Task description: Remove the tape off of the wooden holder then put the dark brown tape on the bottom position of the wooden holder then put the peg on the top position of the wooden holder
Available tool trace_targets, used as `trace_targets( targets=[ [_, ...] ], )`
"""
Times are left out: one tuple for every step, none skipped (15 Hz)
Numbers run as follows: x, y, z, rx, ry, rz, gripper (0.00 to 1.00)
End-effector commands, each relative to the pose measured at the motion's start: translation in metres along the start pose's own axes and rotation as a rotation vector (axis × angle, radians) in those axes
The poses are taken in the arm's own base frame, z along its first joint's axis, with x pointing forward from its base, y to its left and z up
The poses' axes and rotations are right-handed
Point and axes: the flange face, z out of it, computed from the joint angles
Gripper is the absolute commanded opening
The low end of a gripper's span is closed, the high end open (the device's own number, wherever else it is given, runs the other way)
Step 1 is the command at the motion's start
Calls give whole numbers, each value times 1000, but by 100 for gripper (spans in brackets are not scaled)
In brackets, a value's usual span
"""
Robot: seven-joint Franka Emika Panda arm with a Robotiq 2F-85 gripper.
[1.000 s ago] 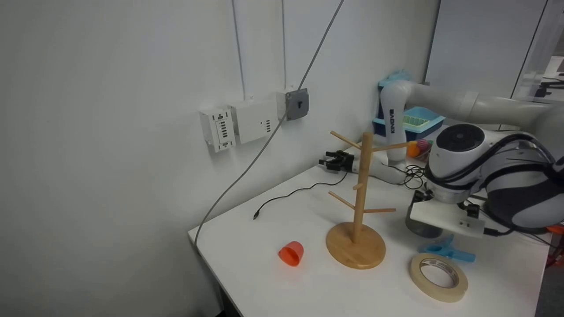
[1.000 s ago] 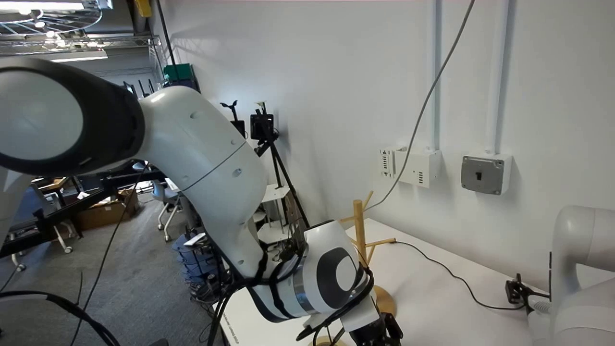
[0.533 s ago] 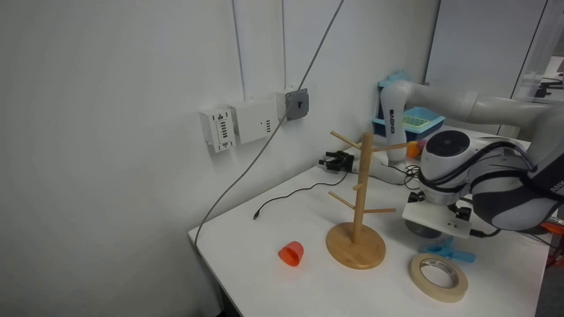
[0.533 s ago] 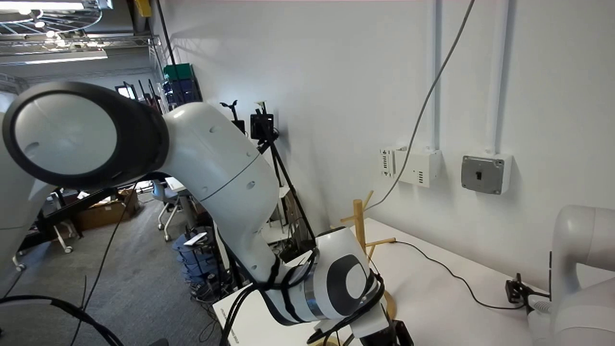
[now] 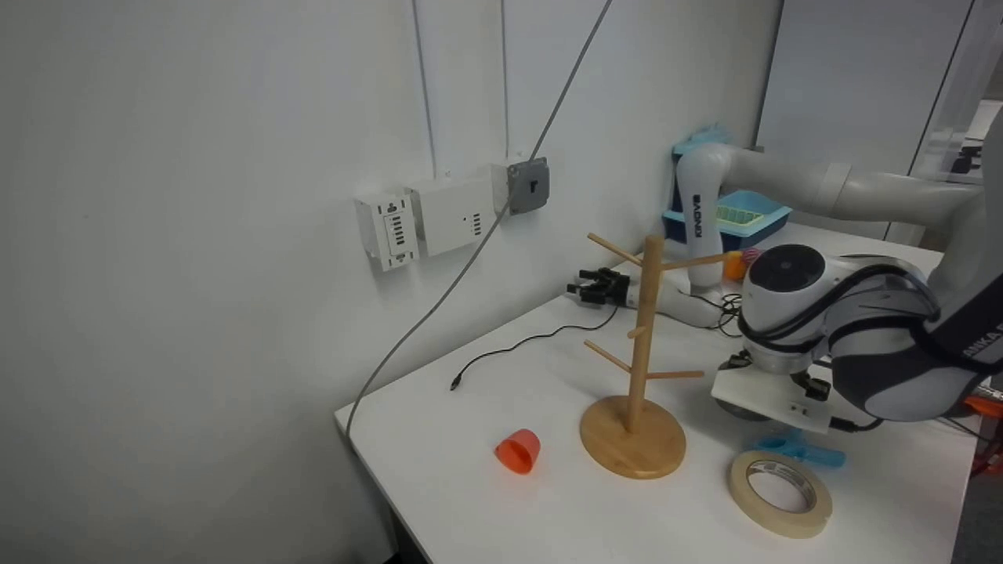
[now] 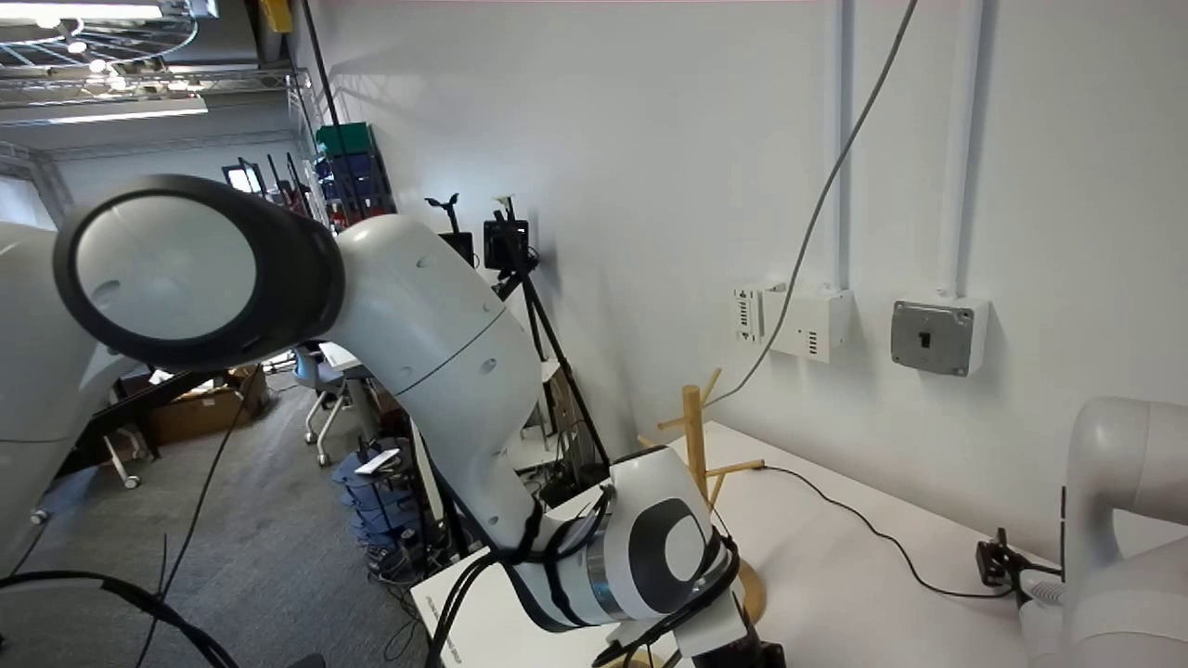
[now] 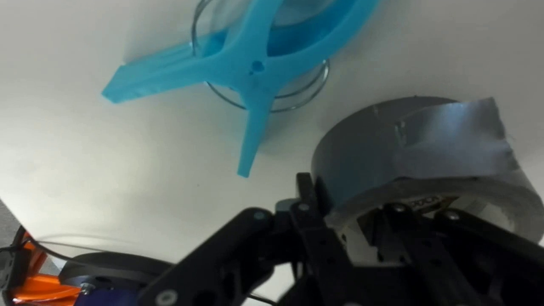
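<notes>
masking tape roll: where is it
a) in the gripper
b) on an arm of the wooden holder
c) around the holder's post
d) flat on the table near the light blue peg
d: in an exterior view the masking tape roll lies flat on the white table near the light blue peg.

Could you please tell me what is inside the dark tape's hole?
The wrist view shows part of a pale, printed inner surface inside the dark tape. The gripper covers much of the inside, so whatever lies beneath it there cannot be seen.

Blue peg [image 7: 244, 74] between beige tape [image 5: 783, 522] (flat) and dark roll [image 7: 408, 148].
</notes>
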Motion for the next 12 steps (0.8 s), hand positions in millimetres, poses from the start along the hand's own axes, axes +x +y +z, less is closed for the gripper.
trace_targets(
  targets=[
    [6,-3,-3,11,18,7,1],
    [9,-3,-5,13,26,6,2],
    [11,-2,-8,15,35,6,5],
    [14,-1,-10,15,44,5,5],
    [19,1,-13,15,56,5,5],
    [23,2,-15,15,67,4,5],
    [27,4,-19,13,75,2,5],
    [32,6,-22,12,85,-1,5],
    [38,8,-26,13,93,-5,5],
    [42,10,-30,13,96,-10,5],
    [48,12,-35,13,99,-14,5],
    [53,13,-41,16,102,-18,5]
  ],
)
